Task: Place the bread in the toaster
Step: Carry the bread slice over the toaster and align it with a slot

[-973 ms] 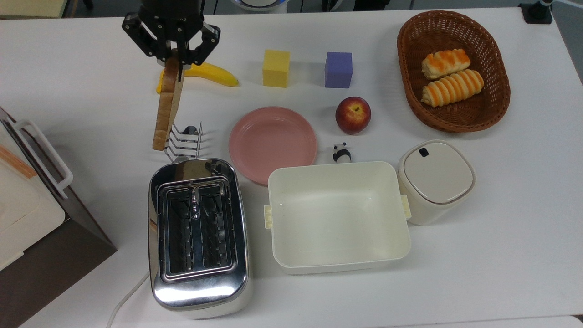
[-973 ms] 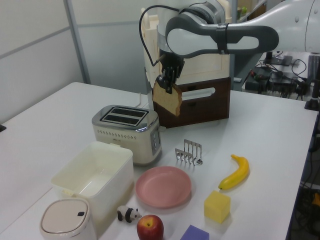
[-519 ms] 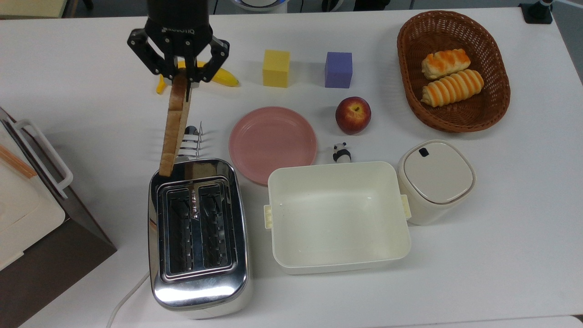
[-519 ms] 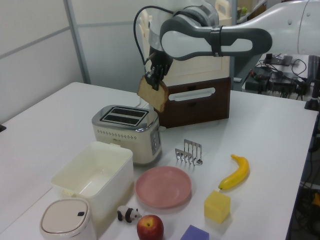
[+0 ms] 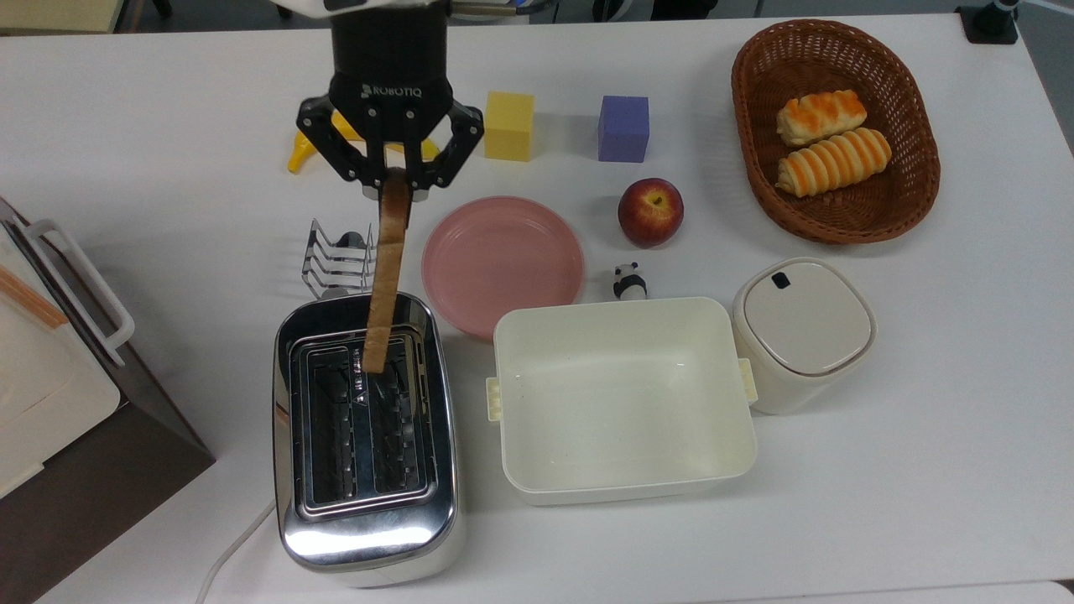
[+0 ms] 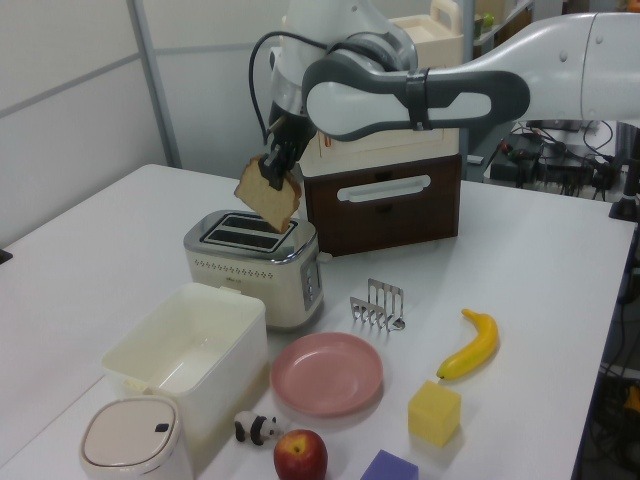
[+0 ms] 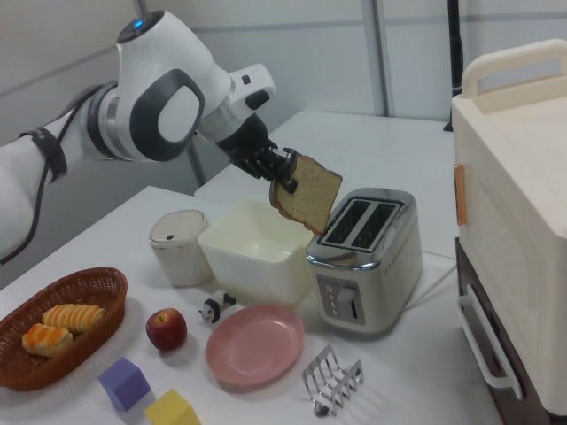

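Observation:
My gripper is shut on the top edge of the bread, a tan slice with a brown crust that hangs on edge. The slice hangs in the air above the chrome toaster, with its lower corner over the slots. In the left view the bread's bottom edge sits just above the toaster's top, apart from it. Both dark slots look empty.
A wire rack and a pink plate lie behind the toaster in the top view. A cream tub stands on the toaster's right, a lidded canister beyond it. Banana, cubes, apple and a basket sit further back. A cabinet stands left.
The gripper carried the bread toward the top view's right and down the picture, from beside the wire rack to above the toaster's slots. Its hold on the slice is unchanged.

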Tool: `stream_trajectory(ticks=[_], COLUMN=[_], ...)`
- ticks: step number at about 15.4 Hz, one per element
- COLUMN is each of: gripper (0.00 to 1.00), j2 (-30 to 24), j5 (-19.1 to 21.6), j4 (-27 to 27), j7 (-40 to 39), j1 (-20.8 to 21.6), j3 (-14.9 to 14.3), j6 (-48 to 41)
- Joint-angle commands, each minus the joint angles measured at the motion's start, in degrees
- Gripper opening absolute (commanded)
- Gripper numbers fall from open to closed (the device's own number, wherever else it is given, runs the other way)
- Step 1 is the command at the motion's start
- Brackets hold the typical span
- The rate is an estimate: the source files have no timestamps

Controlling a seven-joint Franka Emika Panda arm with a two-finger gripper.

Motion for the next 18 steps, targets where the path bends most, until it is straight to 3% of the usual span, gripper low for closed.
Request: stream_trajectory(ticks=[1,4,18], gripper=[0.05,0.05,0.05], j2=[1.5,1.8,4.4], j5=[0.0,-0.1,-2.0], j4=[1.0,0.7,0.8], j7=[0.3,0.3,0.2], j1=[0.1,0.0,-0.2], j3=[0.2,0.1,-0.1], j6=[1.2,5.7,9.4])
